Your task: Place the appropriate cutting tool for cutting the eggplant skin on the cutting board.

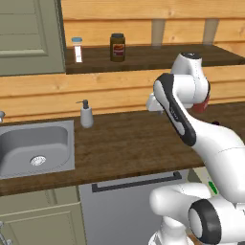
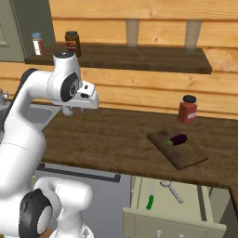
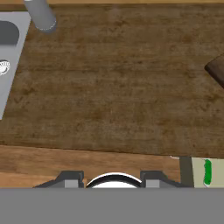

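Observation:
The dark brown cutting board (image 2: 183,155) lies on the counter at the right, and its corner shows at the right edge of the hand view (image 3: 217,69). On it rests the small purple eggplant (image 2: 177,139). Below the counter edge an open drawer (image 2: 186,218) holds the slender silvery cutting tool (image 2: 174,191) beside a green-handled stick-like item (image 2: 149,199), whose green part also appears in the hand view (image 3: 208,171). My gripper (image 2: 78,113) hovers over the bare counter well left of the board, pointing down, open with nothing between its fingers (image 3: 70,177).
A grey sink (image 1: 36,148) and a soap dispenser (image 1: 86,114) sit at the left. A red jar (image 2: 188,109) stands behind the board. The wall shelf carries a dark jar (image 1: 117,47) and a white bottle (image 1: 77,49). A dishwasher front (image 1: 134,201) is below the counter.

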